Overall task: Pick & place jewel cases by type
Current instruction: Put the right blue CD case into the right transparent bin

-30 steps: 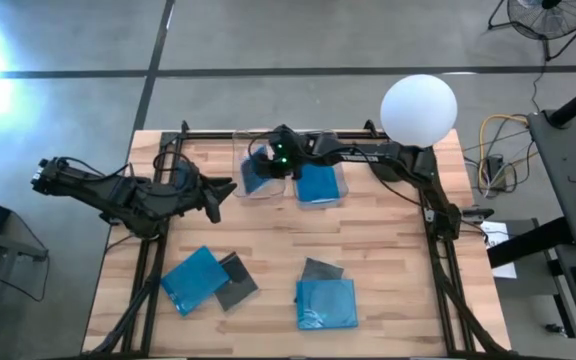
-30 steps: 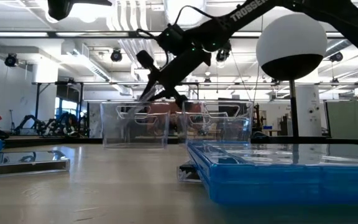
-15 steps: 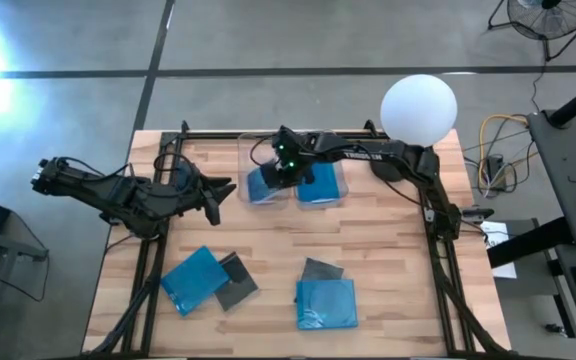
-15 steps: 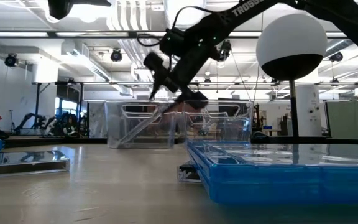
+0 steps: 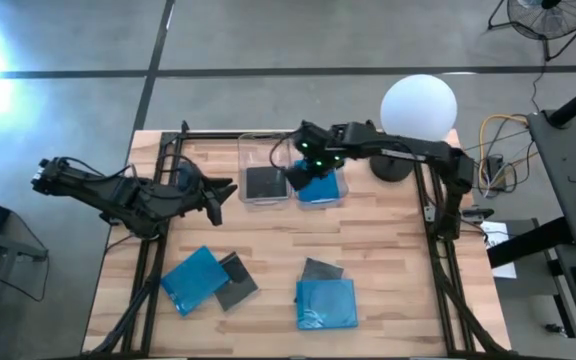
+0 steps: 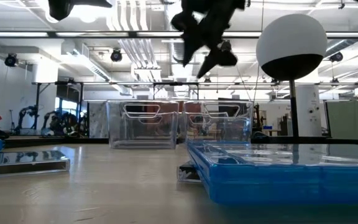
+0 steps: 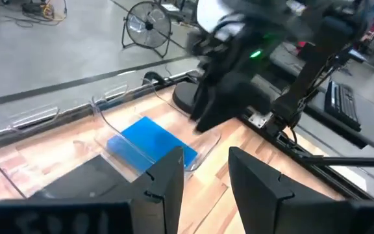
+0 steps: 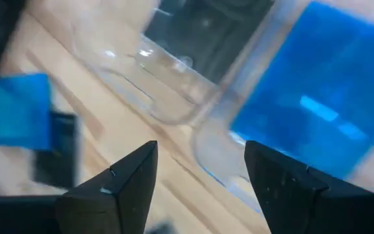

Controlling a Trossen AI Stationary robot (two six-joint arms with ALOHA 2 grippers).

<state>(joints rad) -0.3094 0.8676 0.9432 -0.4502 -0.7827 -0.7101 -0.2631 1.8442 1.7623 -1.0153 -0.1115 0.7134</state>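
Hovering empty, jaws spread apart, the right gripper (image 5: pixel 301 176) sits just above the seam between the two clear bins near the top middle of the high view. A dark jewel case (image 5: pixel 265 184) lies flat in the left bin (image 5: pixel 243 160), and a blue jewel case (image 5: pixel 320 187) lies in the right bin (image 5: pixel 342 180), so that sorting looks fine so far.

The left gripper (image 5: pixel 215 201) waits just to the left of the bins, fingers apart too, holding nothing.

Four cases are left on the table in the lower part of the frame: a blue one (image 5: pixel 193 277) lower left with a dark one (image 5: pixel 237 284) tucked against its right side, and a dark one (image 5: pixel 321 270) lower middle partly overlapped by a blue one (image 5: pixel 327 303).

My guess is the next step is fetching one of those. Since each pair overlaps, I'd pinch a free edge of whichever sits on top and lift straight up, so the neighbour doesn't get dragged along.
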